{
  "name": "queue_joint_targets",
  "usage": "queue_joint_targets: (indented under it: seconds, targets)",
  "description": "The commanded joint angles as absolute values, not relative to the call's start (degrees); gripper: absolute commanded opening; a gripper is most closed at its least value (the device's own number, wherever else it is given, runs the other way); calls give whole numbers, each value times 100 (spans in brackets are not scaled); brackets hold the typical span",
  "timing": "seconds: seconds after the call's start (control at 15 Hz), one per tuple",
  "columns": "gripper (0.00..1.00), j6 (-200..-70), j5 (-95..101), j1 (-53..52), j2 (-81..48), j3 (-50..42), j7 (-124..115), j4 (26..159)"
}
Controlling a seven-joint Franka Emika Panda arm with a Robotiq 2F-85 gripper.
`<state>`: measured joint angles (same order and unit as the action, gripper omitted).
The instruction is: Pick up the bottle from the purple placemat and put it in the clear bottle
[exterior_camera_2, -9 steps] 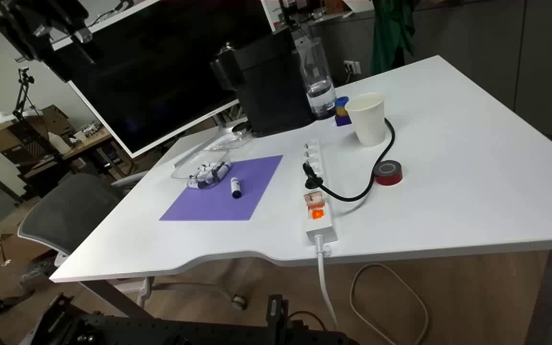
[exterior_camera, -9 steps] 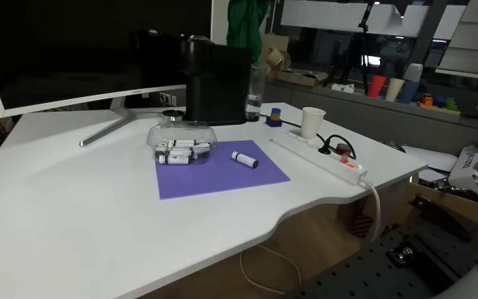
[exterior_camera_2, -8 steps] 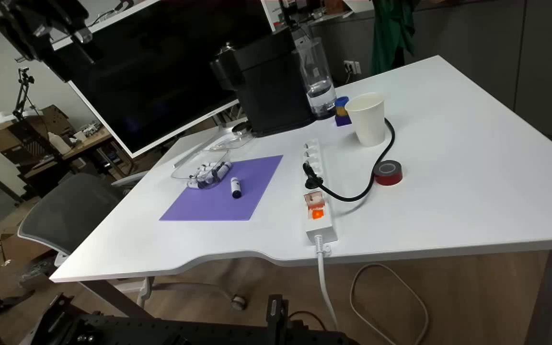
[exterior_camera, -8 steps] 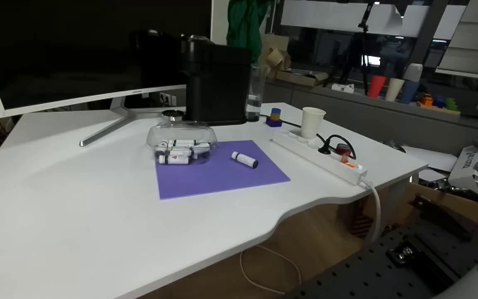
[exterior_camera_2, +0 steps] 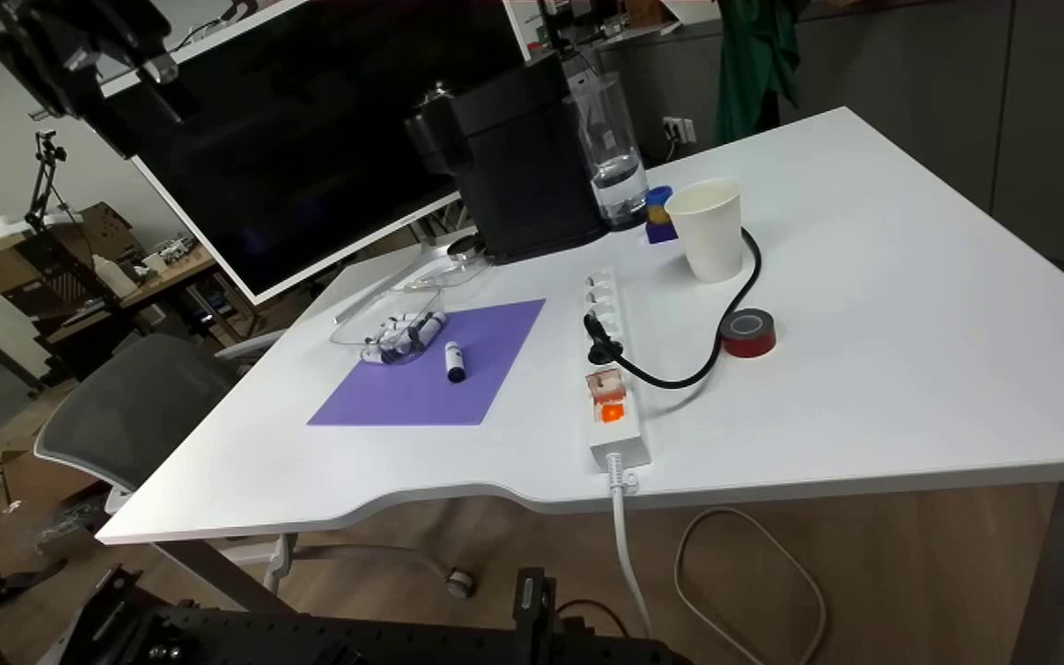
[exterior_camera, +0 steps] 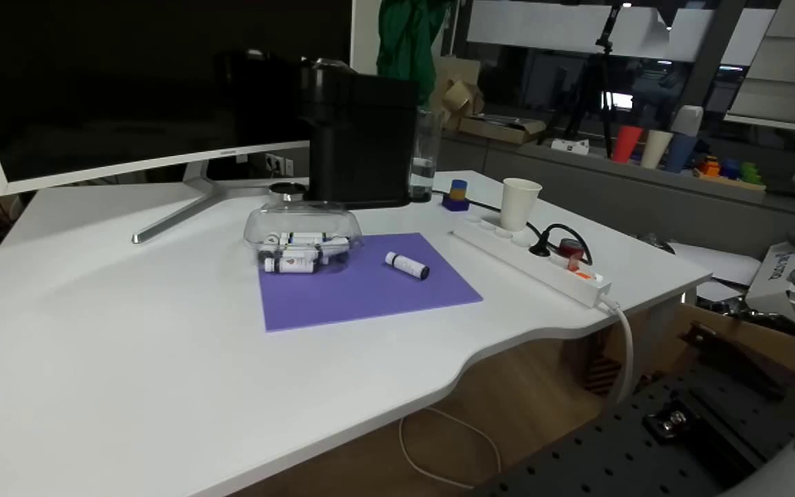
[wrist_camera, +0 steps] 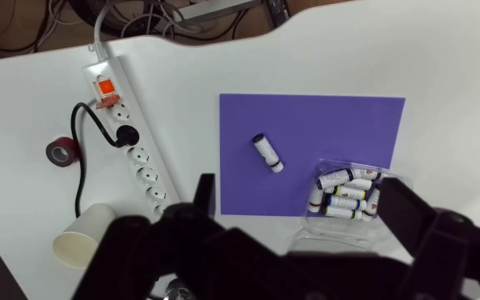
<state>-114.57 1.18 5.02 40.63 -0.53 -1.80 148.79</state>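
Lying on its side on one purple placemat (wrist_camera: 306,121): one white-labelled vial (wrist_camera: 267,152), white-capped at one end, dark at the other, apart from its neighbours. Set over a corner of the purple placemat and partly on the white desk (wrist_camera: 452,62): one clear plastic clamshell container (wrist_camera: 340,228), with its single lid (wrist_camera: 325,246) open. Inside, at least eight similar vials (wrist_camera: 348,192), too overlapped to count exactly. Raised above the white desk: one gripper (wrist_camera: 300,200), with its two fingers (wrist_camera: 404,212) parted wide.

Near the purple placemat: one power strip (wrist_camera: 145,143) with six visible sockets (wrist_camera: 138,155), one filled by one black plug (wrist_camera: 127,135), plus one orange switch (wrist_camera: 106,86). Close to the power strip: one white paper cup (wrist_camera: 86,233), upright, and one red tape roll (wrist_camera: 69,146) just beside one black cable (wrist_camera: 82,179). Toward the back of the white desk, in both exterior views: one white-framed monitor (exterior_camera: 149,76), one black coffee machine (exterior_camera: 370,138), and one small stack (exterior_camera: 457,196) of blue, yellow and purple.
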Motion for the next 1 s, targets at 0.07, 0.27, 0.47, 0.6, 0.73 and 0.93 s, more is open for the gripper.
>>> queue_joint_targets:
  seconds: [0.07, 0.27, 0.47, 0.6, 0.73, 0.93]
  targets:
    - [100, -11440, 149, 454, 4061, -94, -205, 14866]
    - [100, -11883, 232, 565, 3824, -55, -390, 14850]
    - [100, -12467, 308, 545, 2962, -90, -198, 14649]
    - [100, -12843, 427, 475, 2289, -104, 33, 14478]
    - [100, -13130, 481, 332, 1550, -173, 547, 14258]
    - [100, -13533, 760, 252, 640, -143, 1244, 13891]
